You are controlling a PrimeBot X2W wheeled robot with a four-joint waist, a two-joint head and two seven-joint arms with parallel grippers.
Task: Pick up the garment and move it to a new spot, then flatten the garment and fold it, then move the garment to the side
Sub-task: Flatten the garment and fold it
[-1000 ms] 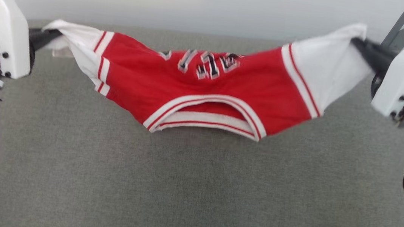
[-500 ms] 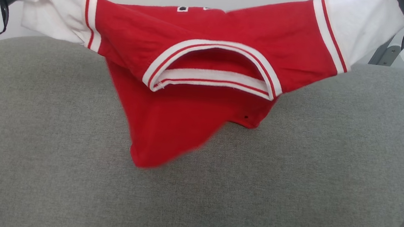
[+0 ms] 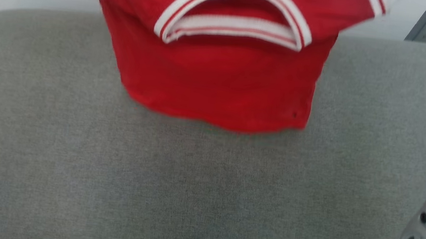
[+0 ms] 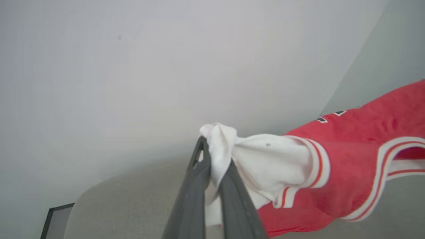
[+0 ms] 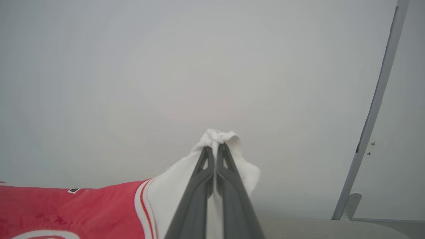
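Grey fabric surface (image 3: 204, 198), pale wall (image 5: 166, 66)

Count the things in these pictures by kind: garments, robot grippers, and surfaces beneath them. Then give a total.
Garments: 1, the red garment
Grippers: 2, the left gripper and the right gripper
Surfaces: 1, the grey cushioned surface
Total: 4

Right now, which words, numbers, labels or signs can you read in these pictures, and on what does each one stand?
No text here can be read.
On the chest of the garment: only the edges of black, white-outlined characters peep over a fold, seen in both wrist views; too little of them shows to read.
I find no other writing, brand or sign.
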